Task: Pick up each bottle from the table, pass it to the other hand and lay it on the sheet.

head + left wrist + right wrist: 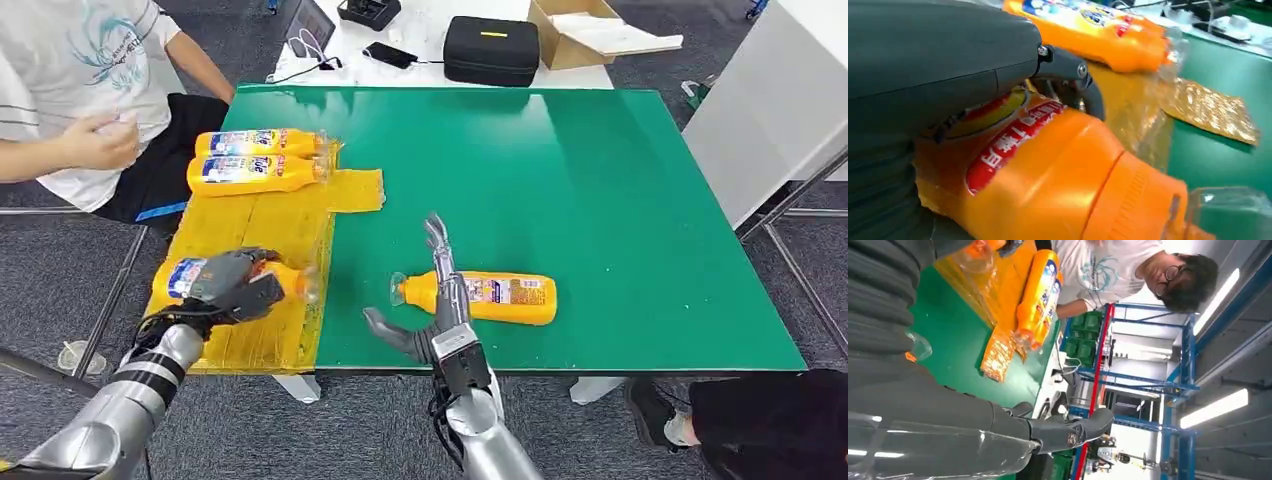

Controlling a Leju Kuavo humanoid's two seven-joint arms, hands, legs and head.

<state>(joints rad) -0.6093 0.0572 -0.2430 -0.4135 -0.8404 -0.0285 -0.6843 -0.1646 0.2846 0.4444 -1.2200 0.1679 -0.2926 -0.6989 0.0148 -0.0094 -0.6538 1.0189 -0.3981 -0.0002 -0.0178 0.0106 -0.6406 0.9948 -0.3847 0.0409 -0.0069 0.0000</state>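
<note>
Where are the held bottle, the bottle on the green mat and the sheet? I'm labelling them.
Held bottle [283,277]: head view, its orange shoulder.
Bottle on the green mat [505,297]: head view, its label.
Sheet [255,225]: head view, a bare yellow part.

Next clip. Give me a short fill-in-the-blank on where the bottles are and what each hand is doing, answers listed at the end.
1. The left robot hand grips an orange bottle over the ____ sheet.
2. At the sheet's far end lie ____ bottles side by side.
3. The bottle on the green table beside the right robot hand lies on its ____.
4. The right robot hand's fingers are ____, holding nothing.

Missing words: yellow; two; side; open
</note>
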